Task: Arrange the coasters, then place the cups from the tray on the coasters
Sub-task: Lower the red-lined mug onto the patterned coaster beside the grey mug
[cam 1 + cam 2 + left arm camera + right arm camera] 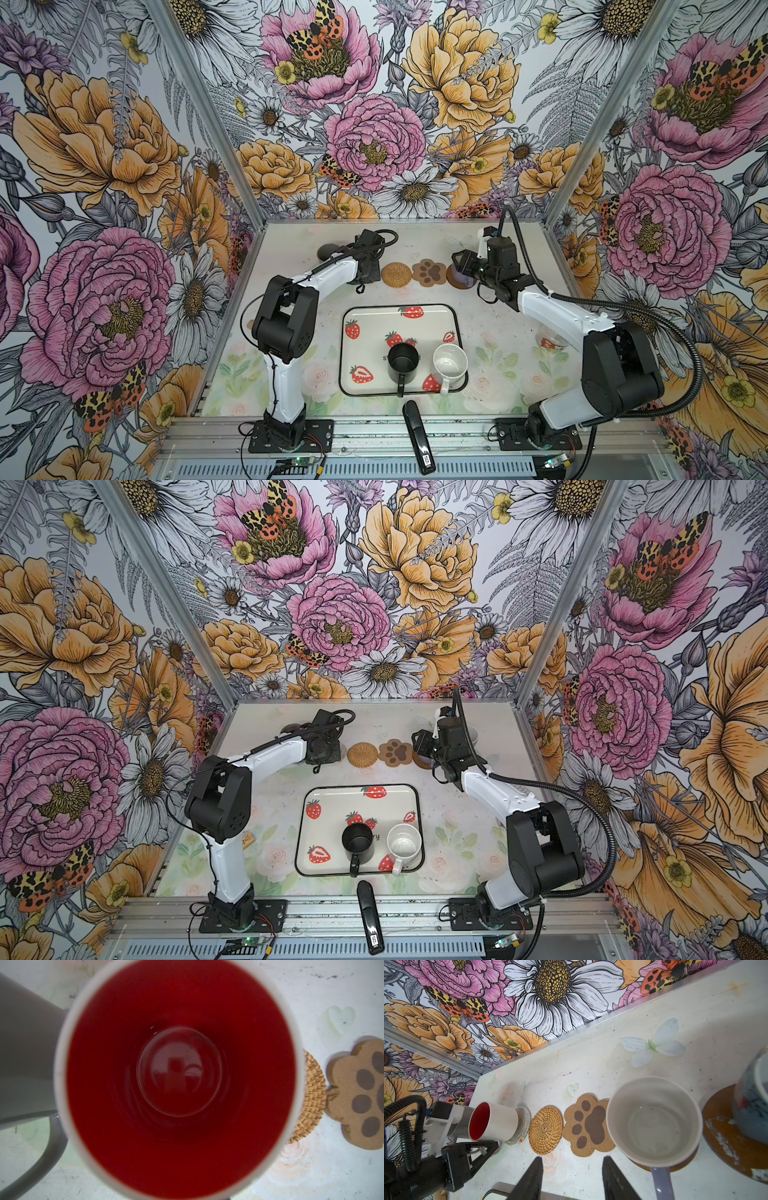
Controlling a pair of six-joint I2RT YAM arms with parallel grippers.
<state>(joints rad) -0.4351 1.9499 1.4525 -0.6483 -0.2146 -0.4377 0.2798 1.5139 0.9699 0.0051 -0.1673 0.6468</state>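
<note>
The plain white ceramic mug (450, 365) stands nearward of the half-open, empty right gripper (573, 1178), its handle pointing near. The left gripper (495, 1146) is clamped on the red-lined white mug (496, 1122).

Black mug (403, 359), white mug (450, 363) seen upright on strawberry tray (365, 316); lavender mug (654, 1122) set on brown disc (687, 1160); red-lined mug (500, 1120) gripped at beaded coaster (523, 1124).

In the tray (374, 320), one mug (403, 362) is standing left of another mug (450, 365); behind the tray, a round coaster (396, 274) and paw coaster (429, 272) are lying.

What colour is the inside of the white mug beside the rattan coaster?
Red; the mug shows best in the left wrist view.
</note>
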